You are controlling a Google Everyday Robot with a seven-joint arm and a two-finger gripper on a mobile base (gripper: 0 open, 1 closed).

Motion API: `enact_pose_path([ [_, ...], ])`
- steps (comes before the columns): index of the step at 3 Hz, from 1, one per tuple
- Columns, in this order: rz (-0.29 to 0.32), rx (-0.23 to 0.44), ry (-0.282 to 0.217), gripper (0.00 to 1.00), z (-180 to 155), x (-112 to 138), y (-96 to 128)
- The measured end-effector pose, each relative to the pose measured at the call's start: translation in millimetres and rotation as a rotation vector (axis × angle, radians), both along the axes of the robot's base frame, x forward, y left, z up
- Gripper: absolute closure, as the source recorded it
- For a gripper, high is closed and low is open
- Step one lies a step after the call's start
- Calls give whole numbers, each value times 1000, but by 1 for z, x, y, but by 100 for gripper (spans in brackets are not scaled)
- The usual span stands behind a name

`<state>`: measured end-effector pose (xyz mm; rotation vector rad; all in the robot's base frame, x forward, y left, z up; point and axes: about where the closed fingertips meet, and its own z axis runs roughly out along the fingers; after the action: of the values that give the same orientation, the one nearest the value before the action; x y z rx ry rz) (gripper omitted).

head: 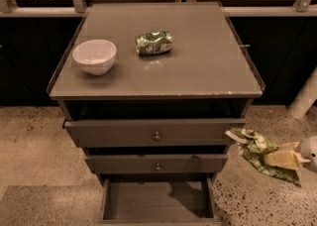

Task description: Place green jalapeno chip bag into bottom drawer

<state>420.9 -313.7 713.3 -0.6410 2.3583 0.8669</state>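
Note:
The green jalapeno chip bag (260,154) is a crumpled light-green foil bag with pale markings. It hangs in the air to the right of the cabinet, level with the second drawer. My gripper (290,159) comes in from the right edge and is shut on the bag's right end. The bottom drawer (148,204) is pulled open at the foot of the cabinet, below and to the left of the bag, and its flat floor shows nothing in it.
On the cabinet top (208,66) stand a white bowl (94,56) and a green drink can on its side. The two upper drawers (156,133) with round knobs stand slightly ajar. A pale post (304,96) stands at the right, a railing behind.

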Motion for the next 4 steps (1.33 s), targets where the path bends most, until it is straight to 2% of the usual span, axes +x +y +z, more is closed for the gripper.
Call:
enact_pose_path([
  [1,-152,103,93,100,-78,-17,-27],
  [2,-246,156,213,100,-148,-31,-42],
  [4,-254,184,267,100,-172,-33,-42],
])
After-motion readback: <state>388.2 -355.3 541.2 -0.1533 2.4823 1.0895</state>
